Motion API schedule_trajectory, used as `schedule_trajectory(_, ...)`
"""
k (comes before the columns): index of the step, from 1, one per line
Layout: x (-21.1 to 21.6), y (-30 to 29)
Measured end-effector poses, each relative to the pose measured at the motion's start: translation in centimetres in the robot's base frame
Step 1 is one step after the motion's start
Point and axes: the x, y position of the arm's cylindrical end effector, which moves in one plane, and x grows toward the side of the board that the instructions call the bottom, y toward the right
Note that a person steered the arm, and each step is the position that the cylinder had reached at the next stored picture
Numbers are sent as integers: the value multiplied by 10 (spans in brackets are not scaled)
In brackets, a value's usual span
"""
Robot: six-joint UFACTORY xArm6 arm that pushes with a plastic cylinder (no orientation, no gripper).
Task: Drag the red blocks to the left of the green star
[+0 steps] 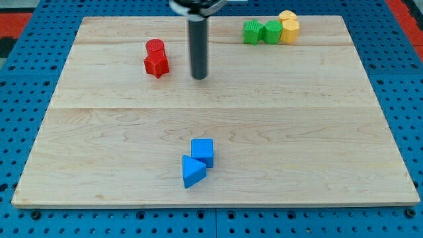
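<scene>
Blue blocks, a cube (203,151) touching a wedge (193,172), sit nearest on the surface (99,172), apart from the job. Farther back my tip (199,77) stands just right of the red star (156,64) and red cylinder (155,47); no fingers exist, so nothing is held. Farthest right lie the green star (252,32), green block (272,32) and two yellow blocks (289,26), so the reds probably need pushing from their left.

Setting: bench surface only.
Pale wooden board (218,119) lies on blue perforated panel (396,79); red patches, possibly matting, at both upper frame corners.
</scene>
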Motion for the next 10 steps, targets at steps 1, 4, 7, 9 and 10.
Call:
schedule_trajectory(1,-10,-66)
schedule_trajectory(4,-64,-122)
schedule_trajectory(7,-100,-65)
schedule_trajectory(9,-61,-74)
schedule_trajectory(10,-53,-60)
